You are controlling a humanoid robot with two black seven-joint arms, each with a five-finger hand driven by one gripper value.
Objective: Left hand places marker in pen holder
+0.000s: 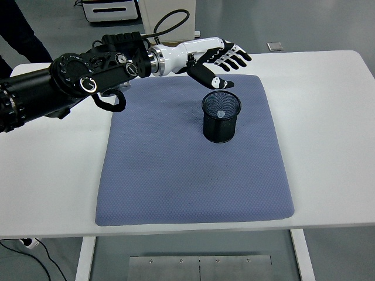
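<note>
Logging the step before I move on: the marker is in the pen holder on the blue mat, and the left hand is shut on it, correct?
Not quite. The head view shows the left hand open, clear of the pen holder; the marker stands inside it on the blue mat.

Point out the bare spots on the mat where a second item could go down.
The blue mat is bare across its whole near half and its left side, between the pen holder and the mat's edges. A narrower strip lies right of the holder. Crowded only at the far edge, where the left hand hovers open above the holder, marker inside.
</note>
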